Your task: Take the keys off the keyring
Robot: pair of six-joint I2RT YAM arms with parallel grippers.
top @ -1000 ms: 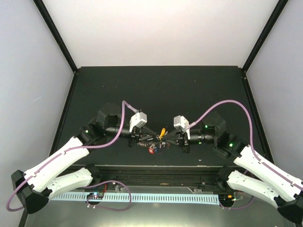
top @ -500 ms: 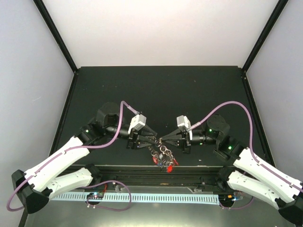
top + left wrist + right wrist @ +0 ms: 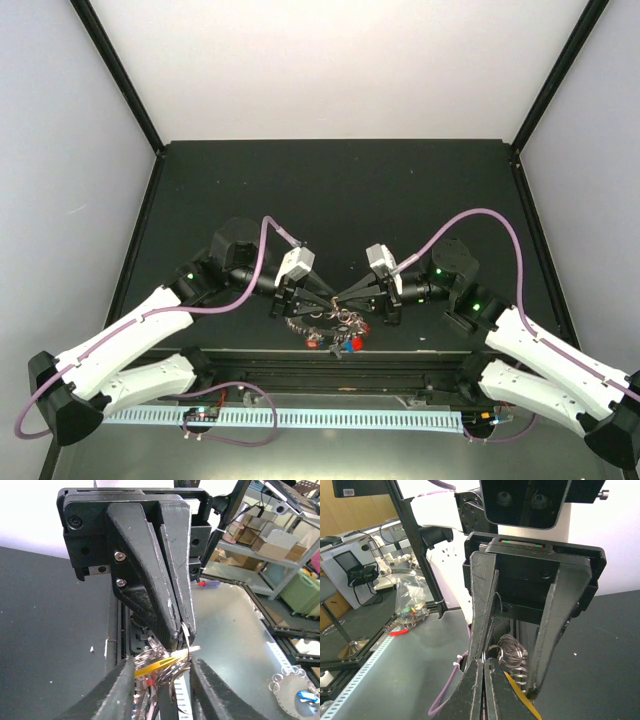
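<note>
The keys (image 3: 335, 333) hang as a small bunch with red and blue heads between the two grippers, close to the table's near edge. My right gripper (image 3: 341, 296) is shut, pinching the thin wire keyring (image 3: 483, 655) at its tips (image 3: 482, 664). In the left wrist view it comes down from above, shut on the keyring (image 3: 185, 632). My left gripper (image 3: 162, 666) stands open, its fingers (image 3: 114, 690) astride the bunch, where a yellow-headed key (image 3: 159, 663) points sideways. The stacked rings (image 3: 510, 652) sit between the left gripper's fingers (image 3: 555, 620).
The dark table (image 3: 330, 190) ends just under the grippers. A white slotted rail (image 3: 300, 416) runs in front of it. Off the table lie a plastic bag of coloured keys (image 3: 409, 605) and some loose rings (image 3: 287, 682).
The left gripper went from shut to open and now straddles the bunch. The keys swung down and to the right, and still hang low under the grippers. The right gripper stayed shut.
</note>
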